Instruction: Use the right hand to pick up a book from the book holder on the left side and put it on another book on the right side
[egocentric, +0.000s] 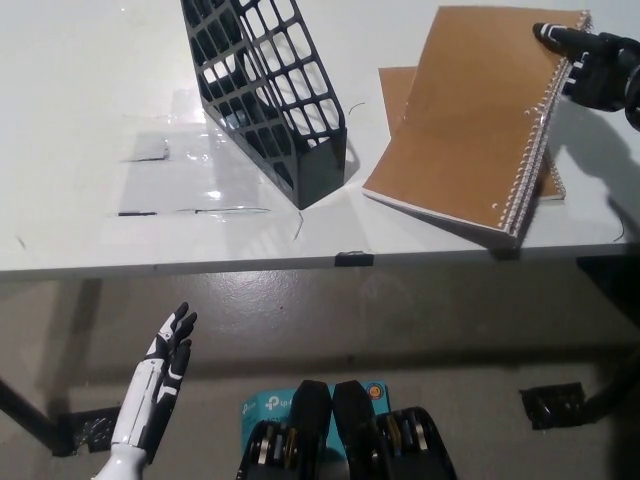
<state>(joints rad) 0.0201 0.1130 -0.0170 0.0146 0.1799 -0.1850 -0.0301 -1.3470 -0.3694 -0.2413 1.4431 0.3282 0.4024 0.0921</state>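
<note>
Two brown spiral books (468, 120) stacked askew; black right hand (590, 65) touches the top corner, grip unclear

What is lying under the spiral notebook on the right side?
Under the spiral notebook, another brown book lies on the table. Only its edges show; the rest is covered.
</note>
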